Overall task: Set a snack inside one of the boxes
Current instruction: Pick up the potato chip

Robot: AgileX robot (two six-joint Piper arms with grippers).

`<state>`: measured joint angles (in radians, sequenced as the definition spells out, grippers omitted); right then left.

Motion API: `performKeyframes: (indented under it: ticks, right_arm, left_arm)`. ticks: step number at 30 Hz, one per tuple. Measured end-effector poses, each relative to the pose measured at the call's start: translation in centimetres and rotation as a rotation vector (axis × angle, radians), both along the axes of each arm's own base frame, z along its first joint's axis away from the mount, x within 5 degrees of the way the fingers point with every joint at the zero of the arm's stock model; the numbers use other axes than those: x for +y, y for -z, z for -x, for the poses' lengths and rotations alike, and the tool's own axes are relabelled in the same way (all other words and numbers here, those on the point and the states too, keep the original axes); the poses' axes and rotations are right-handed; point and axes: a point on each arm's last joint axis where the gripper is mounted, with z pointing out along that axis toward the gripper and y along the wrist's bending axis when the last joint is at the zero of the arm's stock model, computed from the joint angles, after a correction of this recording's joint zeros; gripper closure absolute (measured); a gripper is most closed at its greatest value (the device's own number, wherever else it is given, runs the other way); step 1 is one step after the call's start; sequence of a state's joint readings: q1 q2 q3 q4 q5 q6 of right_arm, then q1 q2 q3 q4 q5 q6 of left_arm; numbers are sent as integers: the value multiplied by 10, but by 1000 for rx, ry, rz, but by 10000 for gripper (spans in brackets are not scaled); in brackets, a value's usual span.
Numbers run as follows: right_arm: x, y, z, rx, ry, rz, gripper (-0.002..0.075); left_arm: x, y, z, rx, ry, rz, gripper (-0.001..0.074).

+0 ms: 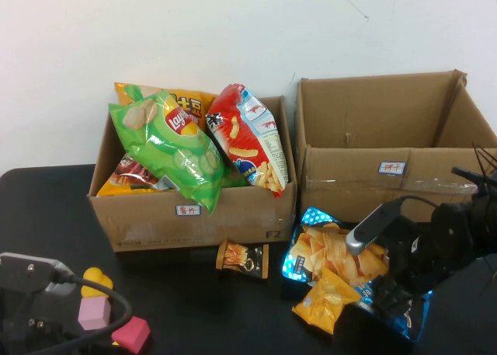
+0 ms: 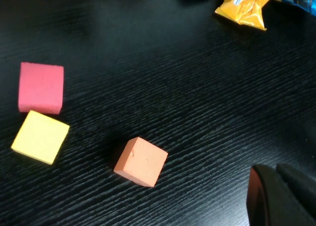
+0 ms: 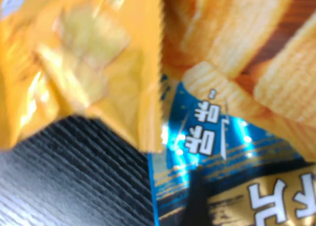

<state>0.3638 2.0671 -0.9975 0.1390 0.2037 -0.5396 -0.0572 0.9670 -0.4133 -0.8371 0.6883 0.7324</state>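
2 boxes, 3 loose snacks, several blocks, on black surface by white wall.
My right pincer (image 1: 396, 289) hangs over blue chip bag (image 1: 330, 250) and small orange bag (image 1: 326, 301) before empty box (image 1: 388, 157); left pincer (image 1: 31, 293) parked near blocks (image 1: 97, 312); full box (image 1: 194, 207) left; left pincer shut on nothing; grip state of right one, can't tell.

On the black, finely grained desk (image 1: 46, 200) lie a blue chip bag (image 1: 334, 254) printed with golden ridged chips, a small orange-yellow packet (image 1: 326, 302), a brown-and-orange sachet (image 1: 243, 259), pink (image 2: 41, 87), yellow (image 2: 40, 136) and salmon (image 2: 141, 161) cubes, beside plain brown cardboard boxes (image 1: 373, 149) holding a green bag (image 1: 175, 149) and a red-and-white bag (image 1: 252, 137).
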Motion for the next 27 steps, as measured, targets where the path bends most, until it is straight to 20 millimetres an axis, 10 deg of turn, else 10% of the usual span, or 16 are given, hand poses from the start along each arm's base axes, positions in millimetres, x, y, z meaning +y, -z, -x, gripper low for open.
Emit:
performKeyframes:
  ticks: [7, 11, 22, 27]
  right_arm:
    - [0, 1, 1, 29, 69, -17, 613]
    - [-1, 2, 3, 41, 58, -6, 696]
    - [-2, -11, 3, 21, 26, 8, 695]
    - [-1, -13, 2, 23, 44, -1, 421]
  left_arm:
    - [0, 0, 0, 0, -4, 7, 736]
    - [0, 0, 0, 0, -4, 7, 736]
    - [-1, -1, 0, 4, -9, 24, 736]
    - [-1, -1, 0, 4, -10, 25, 736]
